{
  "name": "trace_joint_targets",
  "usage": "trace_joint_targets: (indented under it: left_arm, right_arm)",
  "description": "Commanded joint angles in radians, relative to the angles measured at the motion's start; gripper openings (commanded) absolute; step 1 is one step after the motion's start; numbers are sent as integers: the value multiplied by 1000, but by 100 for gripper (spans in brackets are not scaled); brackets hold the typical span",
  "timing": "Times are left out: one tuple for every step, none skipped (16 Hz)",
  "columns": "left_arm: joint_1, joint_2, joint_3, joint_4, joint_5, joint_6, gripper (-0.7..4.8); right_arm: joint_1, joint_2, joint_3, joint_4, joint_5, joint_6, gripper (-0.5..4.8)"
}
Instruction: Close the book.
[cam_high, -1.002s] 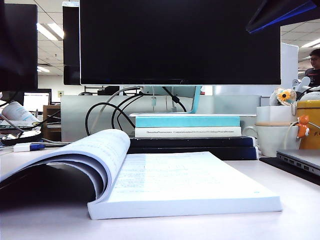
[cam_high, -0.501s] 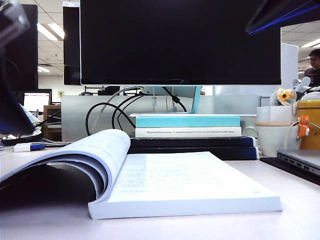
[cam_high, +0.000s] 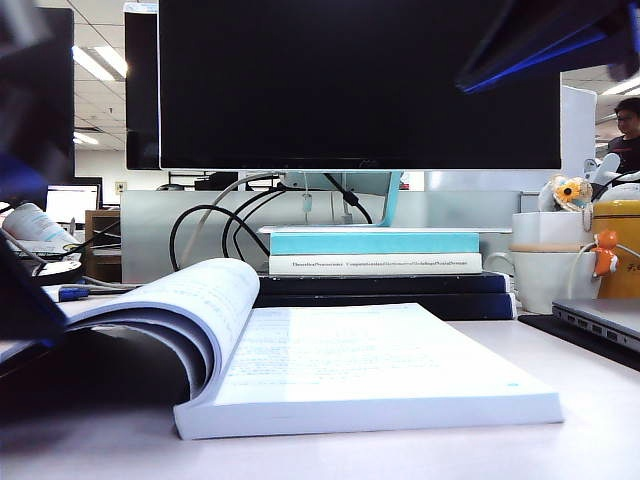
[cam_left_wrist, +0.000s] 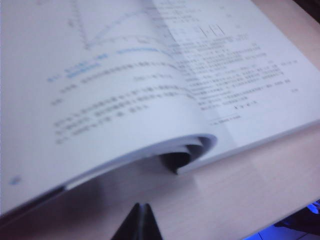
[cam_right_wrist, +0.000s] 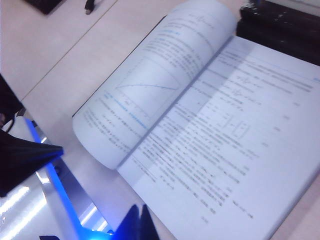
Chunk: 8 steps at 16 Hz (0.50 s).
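From across the room, the book (cam_high: 330, 365) lay open on the worktop (cam_high: 600, 440), its curled pages bulging on the left, where the left arm loomed closest. In the left wrist view, the left hand (cam_left_wrist: 140, 222) showed fingertips pressed together, just short of the curl. In the right wrist view, the right hand (cam_right_wrist: 139, 225), tips likewise together, hovered higher above the spread pages.

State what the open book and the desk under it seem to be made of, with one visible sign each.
Book: matte white paper; printed pages bend in a soft curl. Desk: smooth pale surface, probably laminate or laminated wood; a faint sheen shows. Left claw and right claw hover near the book, touching nothing.
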Motion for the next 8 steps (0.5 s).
trace_joint_targets:
  left_arm:
    - [0,114,3,116,21,12,-6]
    - [0,129,3,139,34,13,-6]
    - [34,149,3,147,15,13,-6]
    - [56,154,3,148,27,16,-6]
    - [229,158,3,296,172,183,-6]
    - [256,158,3,332,201,211,-6]
    - [307,158,3,374,257,241,-6]
    - [344,158,3,388,288,250,-6]
  right_arm:
    - [23,24,4,26,-5,-2,-1]
    - [23,24,4,19,-5,-2,-1]
    - [24,25,4,18,-5,-2,-1]
    - [24,24,4,17,-5,-2,-1]
    - [24,24,4,5,-6,-2,-1]
    - [24,24,4,5,-5,-2,-1]
    - [24,24,4,5,-6,-2,-1]
    - [24,24,4,4,-6,-2,-1]
